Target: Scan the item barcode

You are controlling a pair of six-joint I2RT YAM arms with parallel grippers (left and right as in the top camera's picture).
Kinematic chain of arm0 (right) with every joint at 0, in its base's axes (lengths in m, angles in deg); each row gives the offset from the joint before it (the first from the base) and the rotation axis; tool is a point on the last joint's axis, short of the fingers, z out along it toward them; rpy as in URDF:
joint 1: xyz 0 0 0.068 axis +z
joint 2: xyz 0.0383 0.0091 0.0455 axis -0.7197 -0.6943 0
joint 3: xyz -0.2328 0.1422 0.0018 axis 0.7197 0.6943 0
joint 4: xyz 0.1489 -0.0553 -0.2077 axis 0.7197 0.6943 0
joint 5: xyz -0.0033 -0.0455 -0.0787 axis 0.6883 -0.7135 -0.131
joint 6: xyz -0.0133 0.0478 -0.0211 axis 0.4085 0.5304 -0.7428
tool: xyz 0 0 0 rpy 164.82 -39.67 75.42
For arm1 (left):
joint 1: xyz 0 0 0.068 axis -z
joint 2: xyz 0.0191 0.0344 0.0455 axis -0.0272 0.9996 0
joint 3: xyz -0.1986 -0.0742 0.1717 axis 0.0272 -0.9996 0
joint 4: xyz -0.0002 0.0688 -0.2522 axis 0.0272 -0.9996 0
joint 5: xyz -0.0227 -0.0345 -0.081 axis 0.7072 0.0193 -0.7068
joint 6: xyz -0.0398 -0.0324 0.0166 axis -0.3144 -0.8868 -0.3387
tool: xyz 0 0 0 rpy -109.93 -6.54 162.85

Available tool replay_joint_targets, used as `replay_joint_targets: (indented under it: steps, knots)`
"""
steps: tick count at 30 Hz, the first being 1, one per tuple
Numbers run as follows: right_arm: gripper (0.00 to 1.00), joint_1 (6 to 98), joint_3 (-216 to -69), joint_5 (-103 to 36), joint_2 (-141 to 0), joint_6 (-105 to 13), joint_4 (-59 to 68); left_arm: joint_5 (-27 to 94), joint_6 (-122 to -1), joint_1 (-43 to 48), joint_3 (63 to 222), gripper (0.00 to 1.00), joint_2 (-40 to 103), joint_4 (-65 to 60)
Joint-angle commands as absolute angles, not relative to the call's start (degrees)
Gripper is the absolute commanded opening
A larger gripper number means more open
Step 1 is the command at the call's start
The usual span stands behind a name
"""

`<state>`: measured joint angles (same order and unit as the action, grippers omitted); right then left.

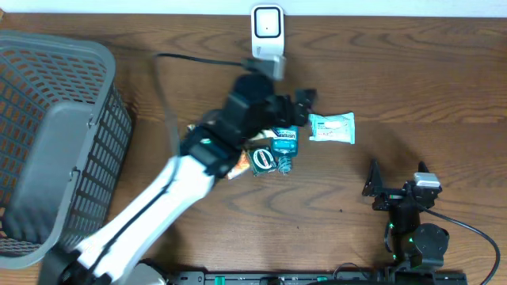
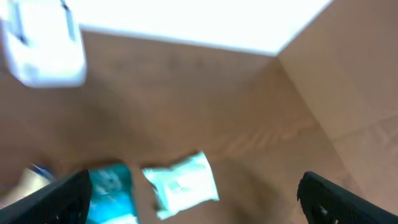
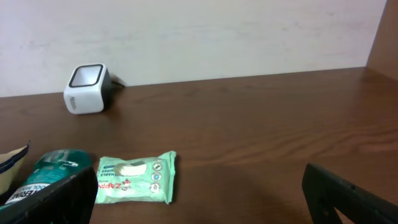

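Left claw [image 1: 299, 109] spread wide, empty, high above the mint-green soft wipes packet [image 1: 331, 127] lying flat on the brown wooden bench [image 1: 420, 79]. A teal mouthwash bottle [image 1: 285, 141] lies beside the packet, and a white box-shaped scanner [image 1: 267, 28] stands behind. Right claw [image 1: 396, 176] spread, empty, well apart.

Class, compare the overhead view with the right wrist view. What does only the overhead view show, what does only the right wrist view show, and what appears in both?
Only the overhead view shows the grey basket at the left edge and the white left arm stretched over the items. Only the right wrist view shows a broad stretch of the pale wall behind the table. Both show the white scanner, the green pack of wipes and the teal bottle on the brown table.
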<state>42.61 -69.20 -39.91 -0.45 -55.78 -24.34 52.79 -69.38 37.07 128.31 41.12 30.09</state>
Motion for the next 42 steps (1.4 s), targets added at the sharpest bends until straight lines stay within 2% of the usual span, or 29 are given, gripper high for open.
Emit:
replay_joint_targets:
  steps: [1,7,13,18,22,27,30,35,39,42]
  knots:
    - [0.99,42.7,-69.1,-39.8,-0.4,-55.5,-24.2,53.6,-63.8,32.6,129.2,0.98,34.6,29.2]
    - [0.99,42.7,-69.1,-39.8,-0.4,-55.5,-24.2,54.0,-56.7,23.9,129.2,0.98,26.0,29.1]
    - [0.99,42.7,-69.1,-39.8,-0.4,-55.5,-24.2,67.4,-54.1,15.1,129.2,0.98,18.4,32.6]
    - [0.99,42.7,-69.1,-39.8,-0.4,-55.5,-24.2,71.1,-50.5,9.7,129.2,0.98,12.6,35.9]
    - [0.99,42.7,-69.1,-39.8,-0.4,-55.5,-24.1,71.1,-44.2,8.7,129.2,0.98,6.7,30.5]
    - [0.99,42.7,-69.1,-39.8,-0.4,-55.5,-24.2,71.0,-44.1,8.7,129.2,0.98,-1.3,21.7]
    - [0.99,42.7,-69.1,-39.8,-0.4,-55.5,-24.2,70.6,-44.1,8.7,129.2,0.98,-5.8,23.1]
    - [0.99,42.7,-69.1,-39.8,-0.4,-55.5,-24.2,69.3,-44.5,8.7,129.3,0.98,-10.3,35.7]
    - [0.99,42.7,-69.1,-39.8,-0.4,-55.5,-24.2,69.4,-46.9,8.7,130.0,0.98,-16.8,29.7]
    - [0.99,42.7,-69.1,-39.8,-0.4,-55.5,-24.2,67.5,-47.0,8.7,129.8,0.98,-20.6,30.3]
